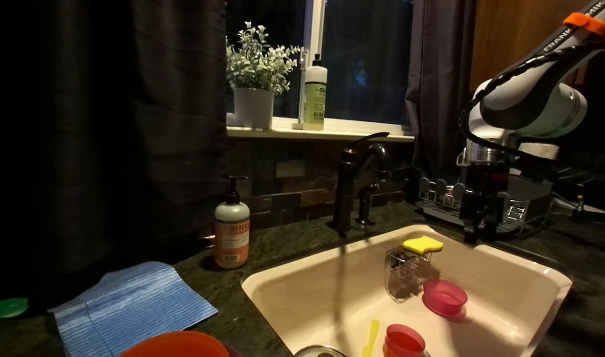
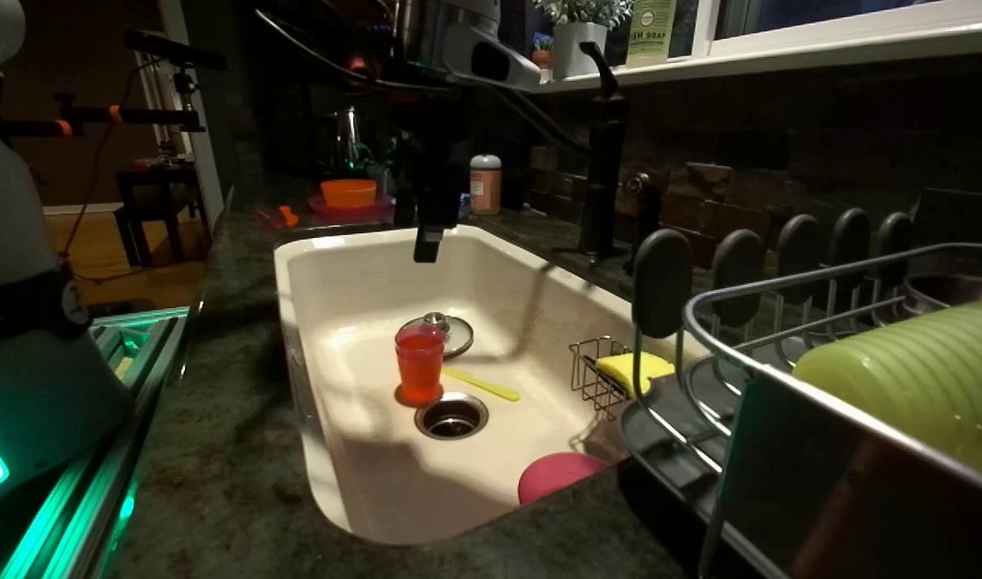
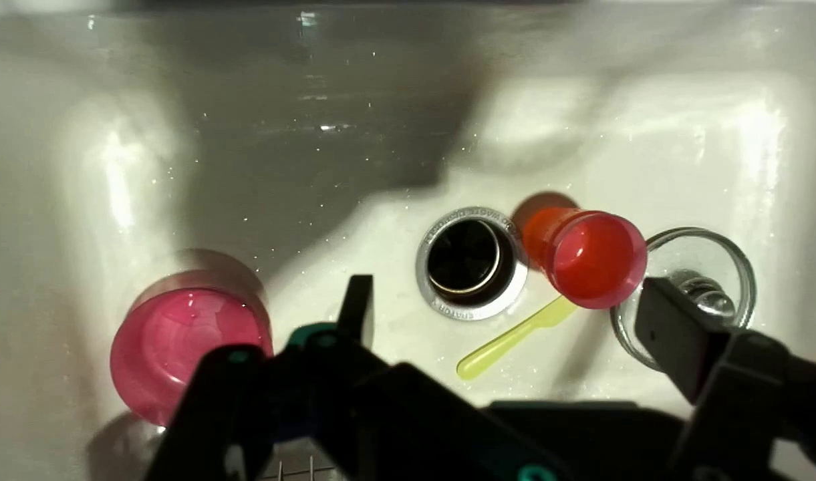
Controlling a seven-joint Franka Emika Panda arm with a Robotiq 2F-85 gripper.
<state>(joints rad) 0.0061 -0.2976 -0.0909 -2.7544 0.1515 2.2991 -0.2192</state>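
Beside a dark window [image 1: 366,64], the arm [image 1: 525,104] slanted down over a pale sink [image 1: 302,297] containing a red cup [image 3: 598,260] and yellow knife [image 3: 514,335]; above them its gripper [image 3: 511,314] pointed down, spread wide and empty.

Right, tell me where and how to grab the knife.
Probably best to take the knife by its handle, straight down from above: it lies flat on the sink floor, and its blade end points toward the cup, the handle away from it. The open gripper would likely need turning first, since the knife lies aslant to the line the jaws close along.
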